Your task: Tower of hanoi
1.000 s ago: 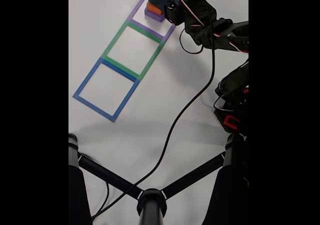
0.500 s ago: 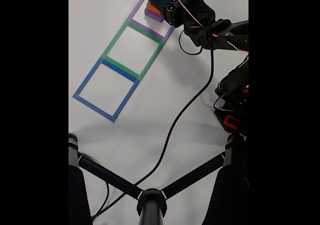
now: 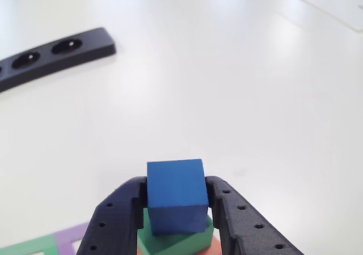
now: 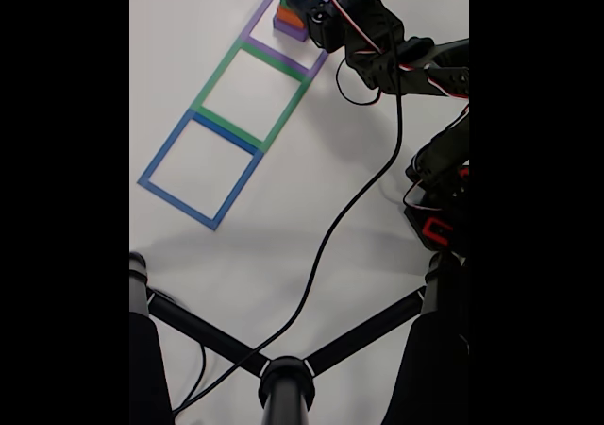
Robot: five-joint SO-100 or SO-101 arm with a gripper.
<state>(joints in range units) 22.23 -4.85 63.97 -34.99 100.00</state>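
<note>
At the counter's far edge, the end effector (image 3: 177, 209) clamps the blue cube (image 3: 176, 195) atop the stack: first move. Next: lift straight up.

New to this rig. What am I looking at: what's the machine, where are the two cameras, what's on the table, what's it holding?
It is a small black robot arm with a two-finger gripper. One picture comes from a camera at the gripper, looking past its black fingers. The other looks down on the white table from above.

On the table are three flat tape squares: purple, green and blue. In the purple one stands a stack of matte foam blocks: purple base, salmon-orange, green, small blue cube on top. A black bar with round holes lies further off.

The fingers sit on either side of the blue cube, apparently gripping it.
</note>
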